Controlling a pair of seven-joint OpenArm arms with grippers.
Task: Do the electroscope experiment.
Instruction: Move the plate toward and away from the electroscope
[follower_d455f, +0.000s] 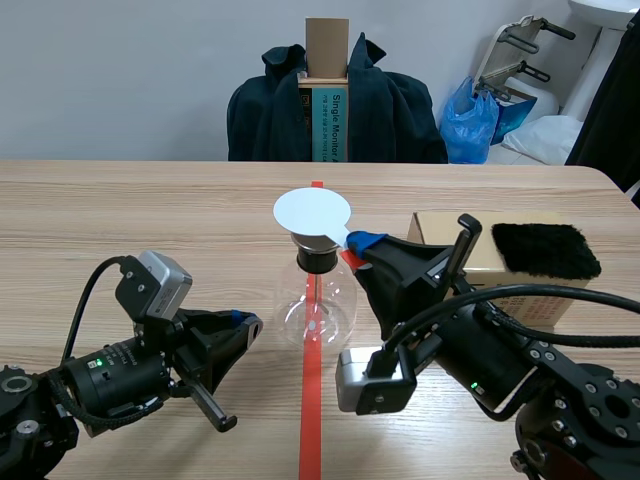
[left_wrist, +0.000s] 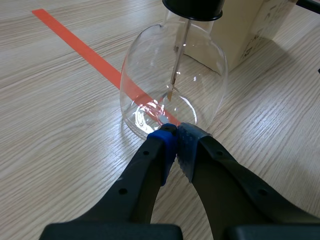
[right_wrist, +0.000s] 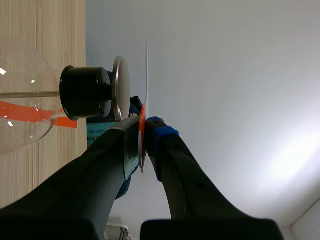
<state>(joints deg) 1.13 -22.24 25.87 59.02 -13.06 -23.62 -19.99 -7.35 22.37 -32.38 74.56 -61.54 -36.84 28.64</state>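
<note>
Left claw (follower_d455f: 245, 322) is nearest me, low over the table (follower_d455f: 120, 220), on the left of the flask (follower_d455f: 315, 305). It's closed tip to tip with nothing in it, and the tips are in the air, a little short of the flask.

Right claw (follower_d455f: 365, 242) comes in on the flask's right, up at neck height, clamped on the handle of the white disc (follower_d455f: 312, 212).

Flask stands upright on the red tape line. Disc is flat over its metal plate (right_wrist: 121, 87), parallel and just beside it, with a thin gap showing in the right wrist view.

Right of the flask is a box (follower_d455f: 435, 228) with a fur pad (follower_d455f: 545, 250) on top. Beyond the flask, off the table, a jacket (follower_d455f: 340, 110) hangs on a chair.

My read: this is the step of presenting the disc to the plate. Next move is to draw the disc up and away from the plate, toward the box on the right. Then watch the leaf inside; from here I can't tell if it has spread.
</note>
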